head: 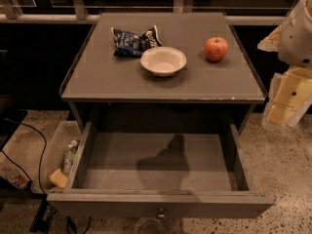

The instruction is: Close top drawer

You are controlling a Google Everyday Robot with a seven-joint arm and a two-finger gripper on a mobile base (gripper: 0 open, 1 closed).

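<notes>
The top drawer (158,204) is a wide, shallow grey-brown wooden drawer, pulled far out of the cabinet toward me. It is empty inside, and its small metal knob (161,212) sits at the centre of the flat front. My gripper (282,112) hangs from the white arm at the right edge of the view. It is above the floor, to the right of the cabinet's front right corner. It is apart from the drawer and holds nothing that I can see.
On the cabinet top (97,82) lie a dark chip bag (132,41), a white bowl (163,60) and a red apple (216,48). A clear plastic bin (51,155) with a bottle and a sponge stands on the floor at the left. Cables (29,130) run beside it.
</notes>
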